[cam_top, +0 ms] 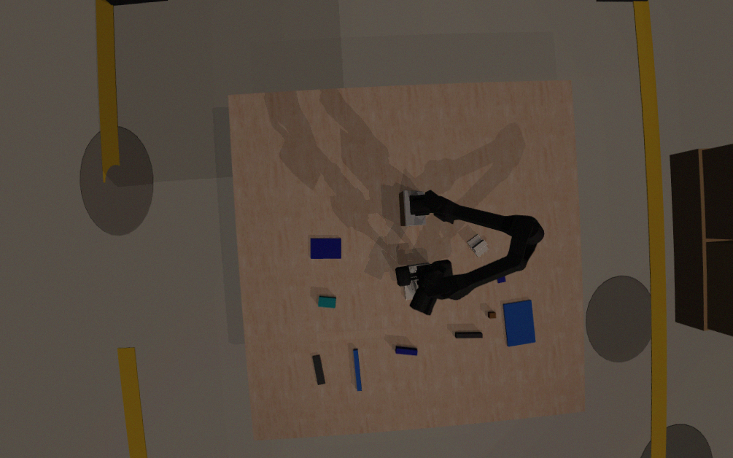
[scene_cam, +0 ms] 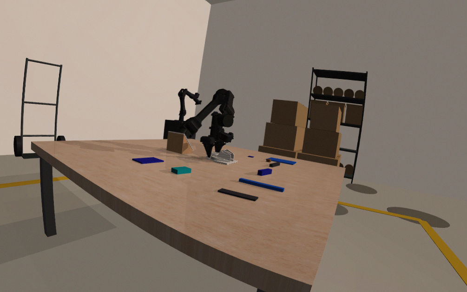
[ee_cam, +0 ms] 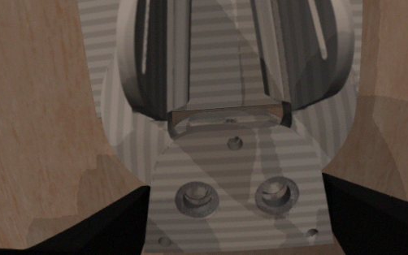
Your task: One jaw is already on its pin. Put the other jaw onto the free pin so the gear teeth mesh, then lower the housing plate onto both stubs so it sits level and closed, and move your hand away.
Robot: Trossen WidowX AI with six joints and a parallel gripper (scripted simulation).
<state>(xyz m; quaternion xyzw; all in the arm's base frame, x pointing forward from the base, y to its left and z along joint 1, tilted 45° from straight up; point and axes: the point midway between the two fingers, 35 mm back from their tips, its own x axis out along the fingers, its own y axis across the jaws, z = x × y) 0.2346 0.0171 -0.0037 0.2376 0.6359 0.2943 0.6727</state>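
My gripper (ee_cam: 232, 189) (scene_cam: 213, 154) is shut on the pale housing plate (ee_cam: 225, 160), gripping its two side edges. The plate lies flat, low over the end of the pale base (ee_cam: 343, 130) (scene_cam: 223, 162). Shiny round stub tops show inside both large plate holes in the wrist view. A left jaw (ee_cam: 152, 61) and a right jaw (ee_cam: 316, 53) extend away from the plate, apart and roughly parallel. Their geared ends and pins are hidden under the plate. I cannot tell whether the plate is fully seated or the teeth mesh.
My arm (cam_top: 522, 250) rises from a brown wedge block (scene_cam: 176, 142). A small pale part (cam_top: 477, 244) lies beside it. A dark blue plate (cam_top: 325, 248), teal block (cam_top: 327, 301), blue panel (cam_top: 518, 322), blue bar (cam_top: 357, 370) and dark bars (cam_top: 319, 369) (cam_top: 468, 335) lie around.
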